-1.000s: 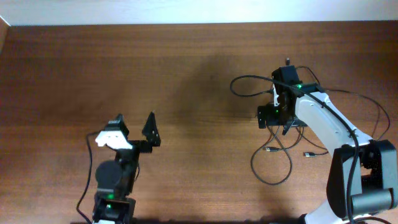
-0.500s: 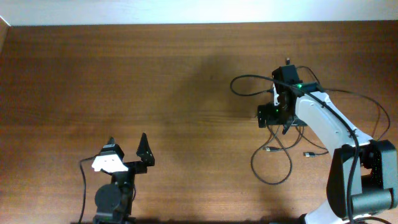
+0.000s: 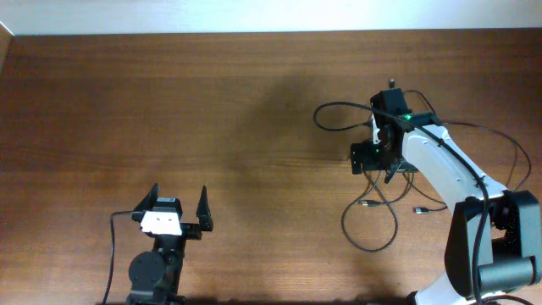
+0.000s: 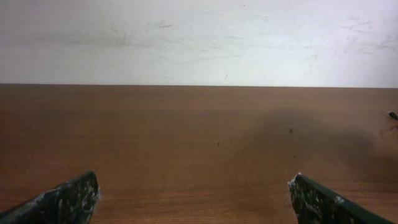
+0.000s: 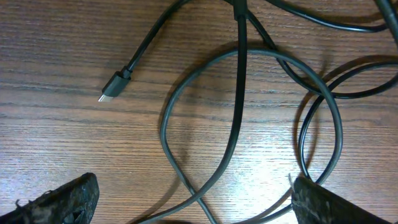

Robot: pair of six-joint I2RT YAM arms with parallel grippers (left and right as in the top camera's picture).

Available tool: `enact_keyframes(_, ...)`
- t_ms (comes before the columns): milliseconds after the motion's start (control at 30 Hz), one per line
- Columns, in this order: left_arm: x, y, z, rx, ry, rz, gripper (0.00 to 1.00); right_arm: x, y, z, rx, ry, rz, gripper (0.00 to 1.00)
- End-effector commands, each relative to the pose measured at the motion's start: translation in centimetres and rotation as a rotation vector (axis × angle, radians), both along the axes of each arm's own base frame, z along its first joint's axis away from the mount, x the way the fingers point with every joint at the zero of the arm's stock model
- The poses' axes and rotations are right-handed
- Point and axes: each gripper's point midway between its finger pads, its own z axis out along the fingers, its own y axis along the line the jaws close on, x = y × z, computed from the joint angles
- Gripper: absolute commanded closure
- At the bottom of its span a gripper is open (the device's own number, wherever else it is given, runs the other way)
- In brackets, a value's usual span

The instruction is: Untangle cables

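Several thin black cables [image 3: 370, 222] lie tangled on the wooden table at the right, with loops [image 3: 337, 116] and small plugs [image 3: 366, 204]. My right gripper [image 3: 375, 165] hangs open just above the tangle. In the right wrist view its open jaws [image 5: 193, 205] straddle two crossing cables [image 5: 238, 112], and a plug end [image 5: 112, 88] lies at the upper left. My left gripper [image 3: 179, 200] is open and empty near the front left of the table, far from the cables. In the left wrist view its jaws [image 4: 193, 202] frame bare wood.
A second loose plug [image 3: 419, 209] lies right of the tangle, and a long cable arc [image 3: 518, 161] runs toward the table's right edge. A white wall [image 4: 199, 37] stands behind the table's far edge. The right arm's base [image 3: 500, 246] stands at the front right.
My left arm has drawn back toward the front edge and its gripper now points straight ahead, still open. The right arm and the cables have not moved.
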Motion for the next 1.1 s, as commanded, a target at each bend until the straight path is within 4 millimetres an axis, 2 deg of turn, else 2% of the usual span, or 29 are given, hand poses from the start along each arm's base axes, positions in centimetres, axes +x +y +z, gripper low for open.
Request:
enact_keyframes(0, 0.0, -0.1, -0.1, 0.015, 0.001, -0.012, 0.01, 0.4, 0.0, 0.3, 0.007, -0.014, -0.005, 0.02)
enact_keyframes(600, 0.0, -0.1, -0.1, 0.015, 0.001, -0.012, 0.01, 0.4, 0.0, 0.3, 0.007, -0.013, -0.005, 0.02)
enact_keyframes(667, 0.0, -0.1, -0.1, 0.015, 0.001, -0.012, 0.01, 0.5, 0.0, 1.3, 0.012, -0.042, -0.005, 0.01)
enact_keyframes(733, 0.0, -0.1, -0.1, 0.015, 0.001, -0.012, 0.01, 0.8, 0.1, 3.6, 0.023, -0.111, -0.004, 0.02)
enact_keyframes(867, 0.0, -0.1, -0.1, 0.015, 0.001, -0.012, 0.01, 0.7, 0.1, 11.4, 0.062, -0.343, -0.003, 0.02)
enact_keyframes(967, 0.0, -0.1, -0.1, 0.015, 0.001, -0.012, 0.01, -0.8, -0.2, 17.7, 0.093, -0.533, -0.003, 0.02)
enact_keyframes(1067, 0.0, -0.1, -0.1, 0.015, 0.001, -0.012, 0.01, -2.6, -0.5, 22.0, 0.116, -0.672, -0.003, 0.02)
